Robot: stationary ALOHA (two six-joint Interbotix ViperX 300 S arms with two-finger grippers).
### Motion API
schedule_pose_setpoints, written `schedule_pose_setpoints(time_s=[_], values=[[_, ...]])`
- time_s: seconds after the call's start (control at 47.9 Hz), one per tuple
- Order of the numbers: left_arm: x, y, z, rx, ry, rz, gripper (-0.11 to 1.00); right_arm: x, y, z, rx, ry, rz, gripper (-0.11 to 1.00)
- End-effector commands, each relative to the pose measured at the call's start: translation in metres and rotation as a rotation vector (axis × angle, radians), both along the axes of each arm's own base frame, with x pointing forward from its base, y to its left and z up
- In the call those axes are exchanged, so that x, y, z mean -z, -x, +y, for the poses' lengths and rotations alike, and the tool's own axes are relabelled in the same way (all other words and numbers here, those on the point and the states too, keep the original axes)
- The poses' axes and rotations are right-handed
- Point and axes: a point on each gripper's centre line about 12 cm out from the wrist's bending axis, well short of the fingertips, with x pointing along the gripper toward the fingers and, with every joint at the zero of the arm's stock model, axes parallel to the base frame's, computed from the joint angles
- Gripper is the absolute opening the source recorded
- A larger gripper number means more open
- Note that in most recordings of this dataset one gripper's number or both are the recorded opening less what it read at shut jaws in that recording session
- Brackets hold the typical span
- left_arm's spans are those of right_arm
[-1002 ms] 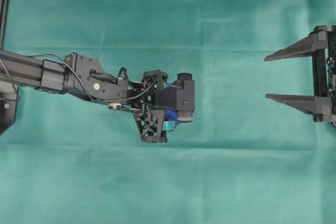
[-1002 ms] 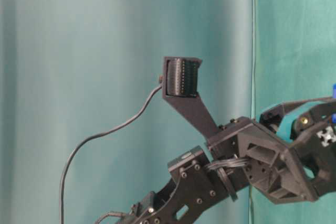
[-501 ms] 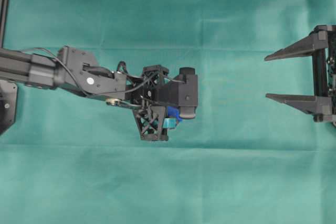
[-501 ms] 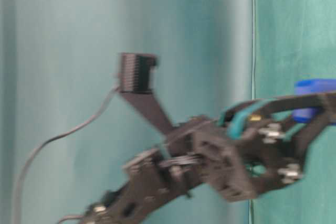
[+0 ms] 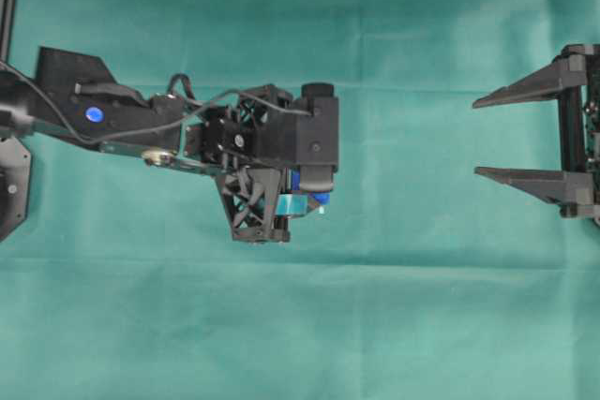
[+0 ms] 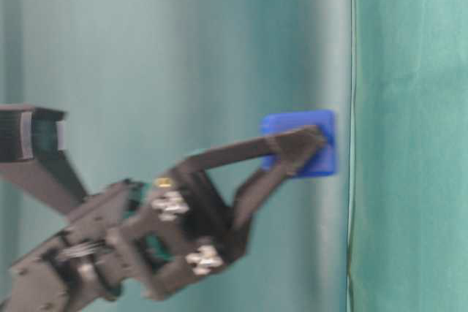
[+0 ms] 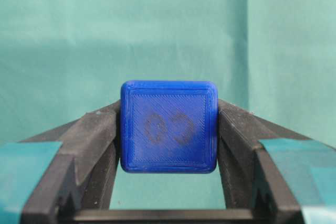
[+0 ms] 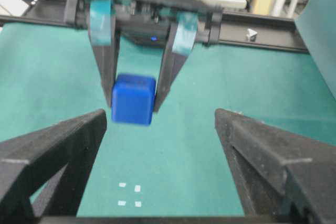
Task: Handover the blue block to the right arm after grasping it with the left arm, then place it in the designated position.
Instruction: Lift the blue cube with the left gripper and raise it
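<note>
Two arms share the overhead view: the left arm reaches in from the left edge over the green cloth, its wrist camera housing covering most of its gripper, so that only a sliver of the blue block and a teal tape band show beneath it; the right arm sits at the right edge, well apart, with the right gripper spread wide and nothing between its black fingers. At table level (a blurred picture) the left gripper points up and to the right with the blue block pinched at its fingertips, raised against the green backdrop. From the left wrist camera the block fills the middle of the picture, clamped squarely between the two dark fingertips, two faint round marks on the face toward the lens, teal tape at both lower corners. From the right wrist camera the teal-taped fingers hang down holding the block above the cloth, between and beyond the right gripper's spread fingers; the designated position, four small white marks, lies on the cloth below the block and nearer the lens.
</note>
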Motion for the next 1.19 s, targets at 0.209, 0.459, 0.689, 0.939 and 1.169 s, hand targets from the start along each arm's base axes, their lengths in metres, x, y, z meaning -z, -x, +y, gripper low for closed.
schedule_pose_setpoints(time_s=[0.209, 0.459, 0.689, 0.939, 1.169], values=[[-0.076, 0.013, -0.002, 0.009, -0.004, -0.143, 0.46, -0.011, -0.003, 0.000, 0.001, 0.003, -0.026, 0.94], [-0.119, 0.023, -0.002, 0.017, -0.009, -0.206, 0.47, -0.010, -0.003, 0.000, 0.001, 0.003, -0.025, 0.94], [-0.122, 0.024, -0.002, 0.017, -0.012, -0.206, 0.46, -0.010, -0.003, 0.000, 0.001, 0.003, -0.025, 0.94], [-0.123, 0.025, -0.002, 0.016, -0.011, -0.208, 0.47, -0.010, -0.003, 0.000, 0.001, 0.003, -0.025, 0.94], [-0.122, 0.025, -0.002, 0.017, -0.012, -0.206, 0.47, -0.010, -0.003, 0.000, 0.001, 0.003, -0.025, 0.94]])
